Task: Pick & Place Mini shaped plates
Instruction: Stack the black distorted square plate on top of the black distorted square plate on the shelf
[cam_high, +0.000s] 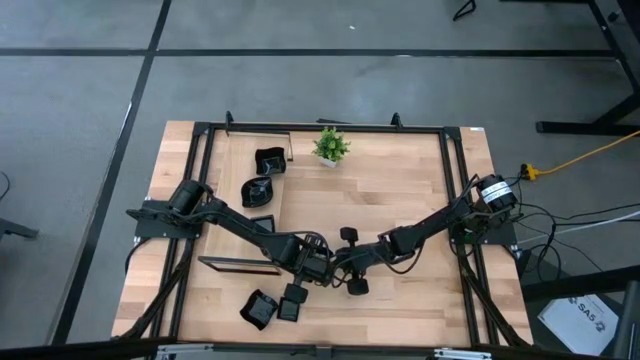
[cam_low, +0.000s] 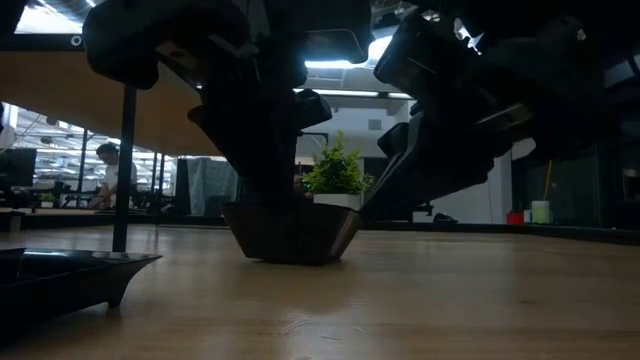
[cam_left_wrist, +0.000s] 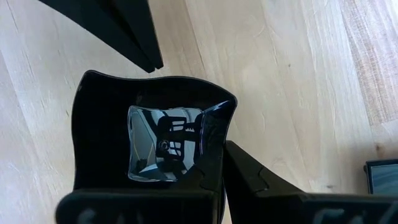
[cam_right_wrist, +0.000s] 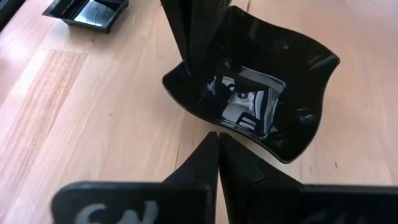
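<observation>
1. The left gripper (cam_low: 268, 185) comes down from above and is clamped on the rim of one small black dish (cam_right_wrist: 261, 74). By my reading, the thin wall is pinched between its fingers.
2. The right gripper (cam_right_wrist: 217, 142) has its fingers pressed together with nothing between them. Its tip is just beside the adjacent side of the same dish, and I cannot tell whether it touches.
3. The dish stands on the table (cam_high: 400, 200), around 6 o'clock from the table's middle, between the two grippers.
4. Two more dishes (cam_high: 262, 308) lie towards 7 o'clock by the front edge, one towards 9 o'clock and two more dishes (cam_high: 268, 160) towards 11 o'clock. The plant (cam_high: 330, 145) is at 12 o'clock.
5. Risks:
   - The pinch holds only a thin, glossy edge on one side, so a lift could let the dish swing down or slip out.
   - The right gripper's tip, so near the rim, could nudge or tip the dish if either arm shifts.
   - The two wrists are crowded together and could knock each other.
6. The dish sits upright on its base with its mouth facing up. It is roughly square with raised wavy corners, so it has no clear long axis.
</observation>
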